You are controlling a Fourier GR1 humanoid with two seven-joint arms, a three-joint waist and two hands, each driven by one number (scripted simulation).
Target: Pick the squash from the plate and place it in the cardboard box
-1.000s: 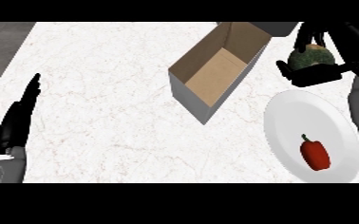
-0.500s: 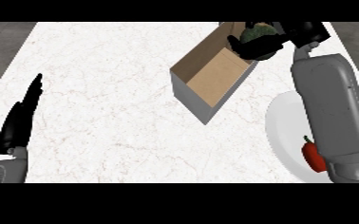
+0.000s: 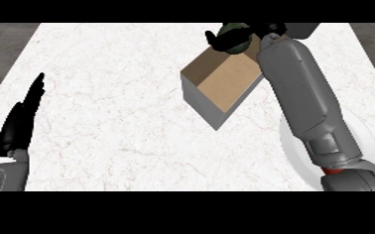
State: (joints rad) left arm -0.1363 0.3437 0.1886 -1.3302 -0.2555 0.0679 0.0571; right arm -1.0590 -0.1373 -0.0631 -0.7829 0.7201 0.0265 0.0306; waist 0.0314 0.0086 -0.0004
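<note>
While the right hand [image 3: 242, 35] hangs over the far end of the cardboard box [image 3: 223, 82], its fingers curl round the dark green squash [image 3: 233, 31], held above the box opening. Plate [image 3: 293, 151]: white, at right edge of the marble surface [image 3: 117, 104], mostly hidden by the forearm. Left hand [image 3: 21, 121]: at left edge, fingers straight, resting.

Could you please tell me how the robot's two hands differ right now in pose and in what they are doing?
The right robot hand is curled round the dark green squash; the left robot hand holds nothing, its fingers straight. The right reaches far across, over the far end of the open brown cardboard box; the left rests at the left edge of the white marble counter. Both are black hands on grey forearms.
</note>
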